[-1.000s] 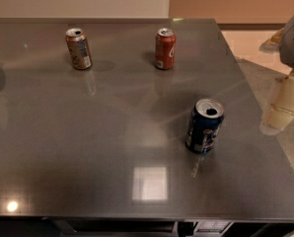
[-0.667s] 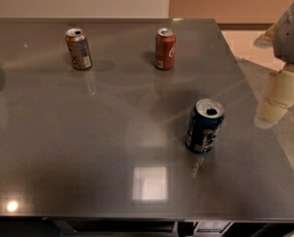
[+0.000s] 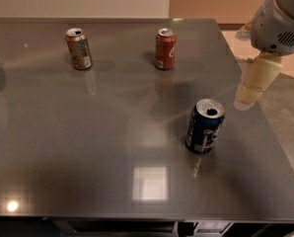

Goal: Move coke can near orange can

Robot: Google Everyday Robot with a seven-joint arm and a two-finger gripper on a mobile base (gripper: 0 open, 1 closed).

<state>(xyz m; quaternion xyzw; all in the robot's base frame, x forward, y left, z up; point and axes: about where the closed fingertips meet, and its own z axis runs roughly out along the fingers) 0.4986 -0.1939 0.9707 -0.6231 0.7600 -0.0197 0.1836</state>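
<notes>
The red coke can (image 3: 165, 49) with white script stands upright at the back middle of the dark table (image 3: 88, 132). The orange-bronze can (image 3: 79, 49) with a white label stands upright at the back left, well apart from the coke can. My gripper (image 3: 250, 90) hangs at the right edge of the view over the table's right side, to the right of and nearer than the coke can. It holds nothing that shows.
A dark blue can (image 3: 204, 126) stands upright in the right middle of the table, just left of and below my gripper. The table's right edge (image 3: 265, 127) meets a grey floor. A wall runs along the back.
My arm has moved left and inward, from beyond the table's right edge to over its right side near the blue can. The cans have not moved.
</notes>
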